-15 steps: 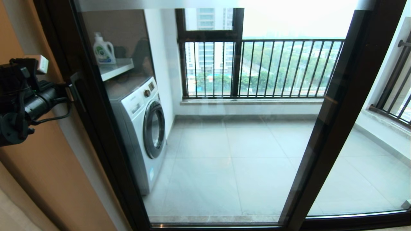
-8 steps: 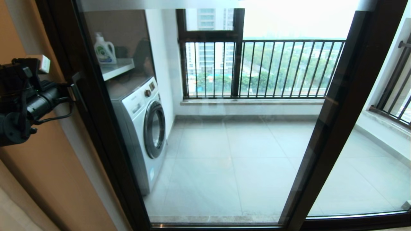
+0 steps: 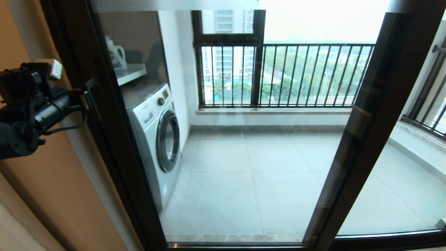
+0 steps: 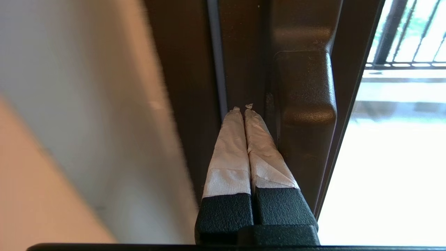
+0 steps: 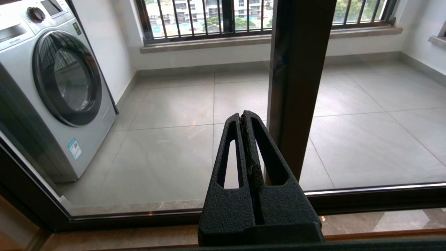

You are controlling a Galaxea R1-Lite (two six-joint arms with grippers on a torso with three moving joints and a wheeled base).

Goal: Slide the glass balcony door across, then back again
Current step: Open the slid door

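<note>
The glass balcony door (image 3: 244,157) fills the head view, a clear pane in a dark frame. Its left upright (image 3: 104,139) carries the short dark handle (image 3: 91,99). My left gripper (image 3: 82,100) is at that upright, level with the handle. In the left wrist view the left gripper (image 4: 244,108) is shut with nothing between its white-wrapped fingers (image 4: 230,146). The tips rest against the frame in the groove beside the handle (image 4: 305,90). My right gripper (image 5: 243,116) is shut and empty, held low in front of the door's other dark upright (image 5: 299,69); the head view does not show it.
Behind the glass stand a white washing machine (image 3: 156,139), a shelf (image 3: 130,73) with a detergent bottle (image 3: 116,54), and a window with black railing bars (image 3: 285,73). An orange-tan wall (image 3: 45,181) lies left of the door. A second glass panel (image 3: 400,181) is at the right.
The door's left upright and handle have shifted a little to the right, with the left gripper moving along against them. The frame now hides part of the detergent bottle.
</note>
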